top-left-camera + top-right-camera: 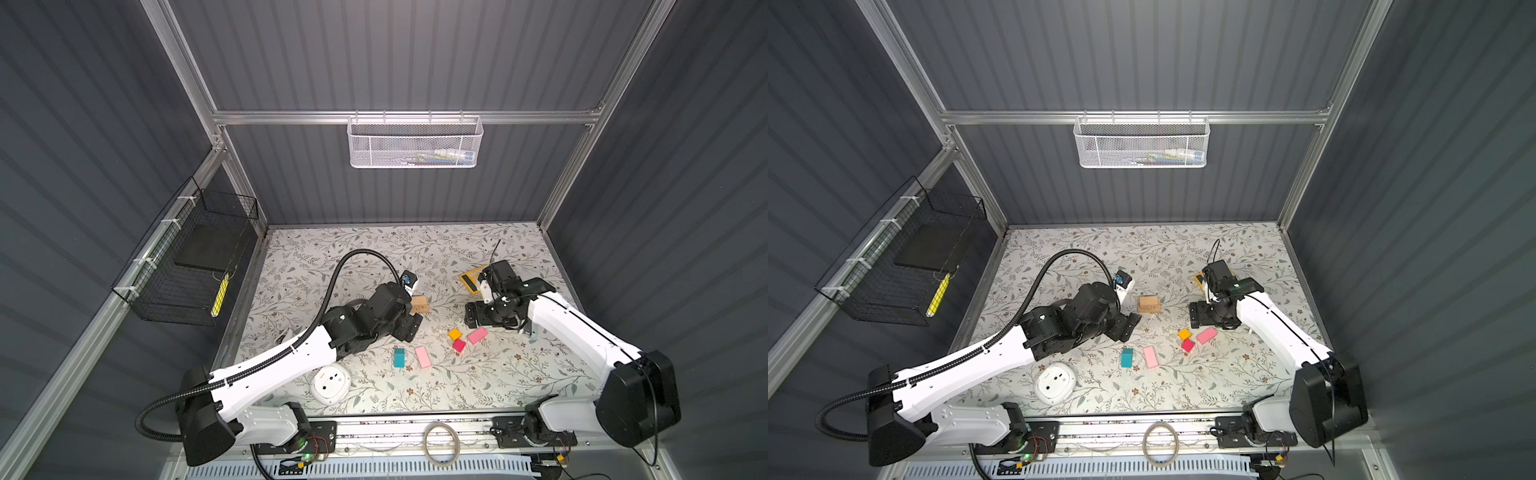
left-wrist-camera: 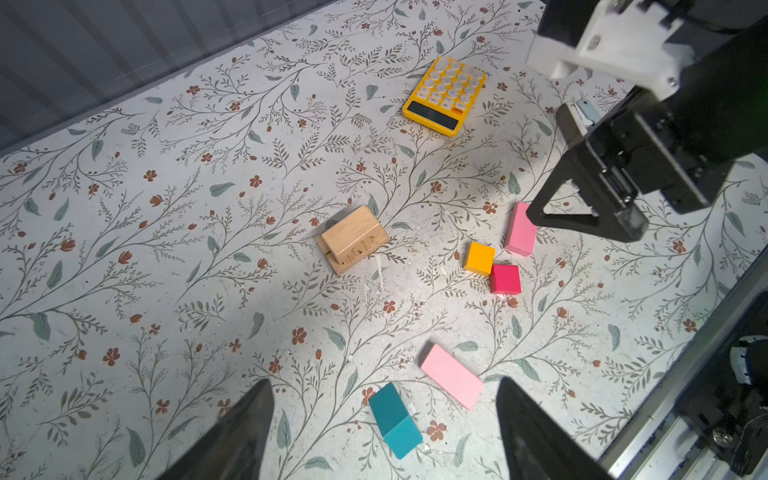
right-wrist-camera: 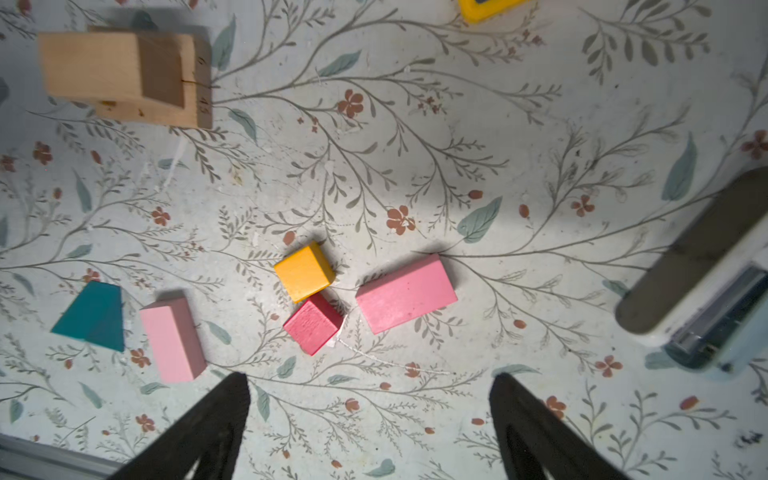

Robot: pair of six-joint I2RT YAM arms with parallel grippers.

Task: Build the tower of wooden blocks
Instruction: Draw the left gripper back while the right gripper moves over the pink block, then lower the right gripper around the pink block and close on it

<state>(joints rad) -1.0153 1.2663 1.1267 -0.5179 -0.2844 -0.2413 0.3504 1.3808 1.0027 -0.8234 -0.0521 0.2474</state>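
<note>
A small stack of tan wood blocks (image 1: 419, 304) (image 1: 1149, 304) (image 2: 353, 239) (image 3: 124, 75) stands mid-table. Loose on the cloth lie an orange cube (image 1: 455, 333) (image 3: 304, 272), touching a magenta-red cube (image 1: 459, 345) (image 3: 313, 324), and beside them a pink slab (image 1: 477, 335) (image 3: 406, 293). Further left lie a paler pink slab (image 1: 423, 357) (image 2: 452, 376) and a teal peaked block (image 1: 400, 357) (image 2: 395, 419). My left gripper (image 1: 410, 325) (image 2: 384, 384) is open and empty just left of the tan stack. My right gripper (image 1: 471, 314) (image 3: 370, 376) is open and empty, above the cubes.
A yellow calculator (image 1: 473, 278) (image 2: 444, 97) lies behind the right gripper. A white round device (image 1: 331, 384) sits at the front left under the left arm. A pale stapler-like object (image 3: 698, 291) lies under the right arm. Wire baskets hang on the back wall (image 1: 415, 143) and the left wall (image 1: 187, 266).
</note>
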